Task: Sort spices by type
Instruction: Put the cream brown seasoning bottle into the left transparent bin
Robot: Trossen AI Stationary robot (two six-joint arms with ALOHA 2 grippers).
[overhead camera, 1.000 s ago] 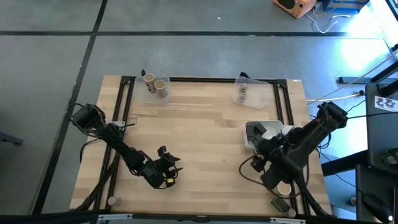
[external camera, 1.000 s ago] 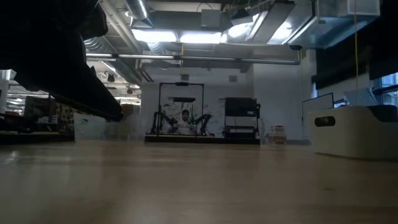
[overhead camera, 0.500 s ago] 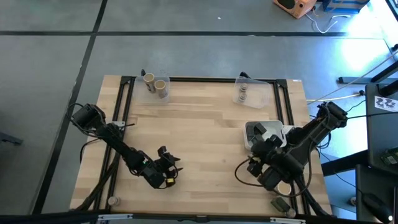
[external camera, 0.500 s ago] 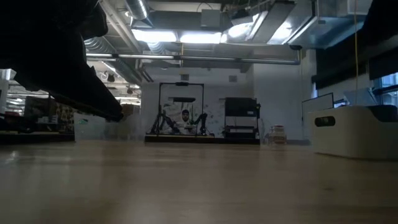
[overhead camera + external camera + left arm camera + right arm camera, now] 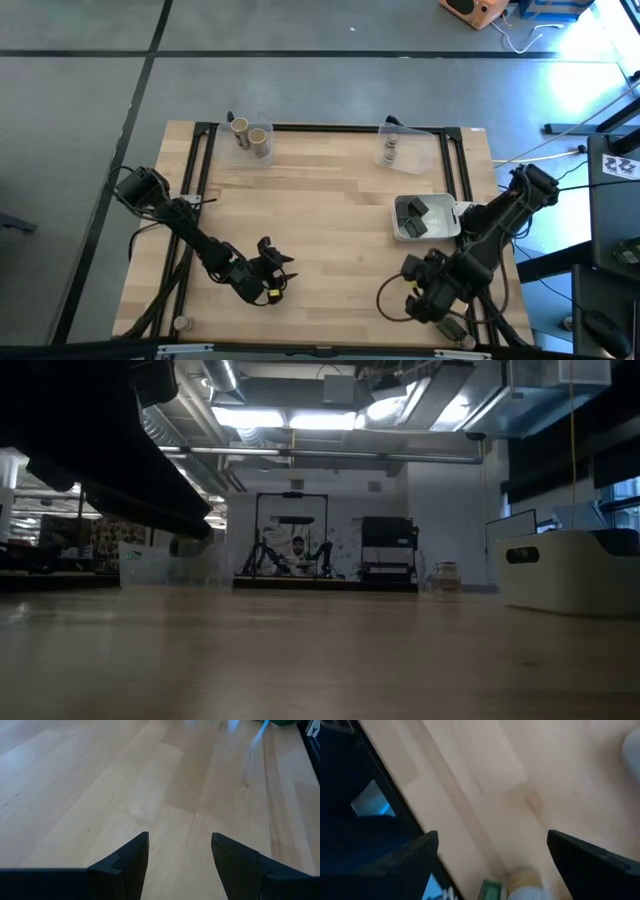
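Two tan cylinders (image 5: 250, 135) with pale tops stand in a clear tray at the far edge. Grey-capped jars (image 5: 391, 148) stand in a second clear tray to their right. Dark grey packs (image 5: 413, 212) lie in the white dish (image 5: 446, 226). My right gripper (image 5: 422, 292) hangs open near the table's near right corner. In its wrist view, another tan cylinder (image 5: 524, 879) shows ahead between the fingers, untouched. My left gripper (image 5: 270, 276) is open above bare wood in the near left part of the table.
Black frame rails run along the table's left, right and far sides. A green object (image 5: 490, 890) sits beside the tan cylinder at the near right edge. A small round thing (image 5: 180, 322) lies by the near left corner. Bare wood (image 5: 330, 210) fills the middle.
My right gripper has drawn back from above the white dish toward the table's near edge, turning as it went. The dish and its dark packs, partly covered before, now show in full. Nothing on the table has moved.
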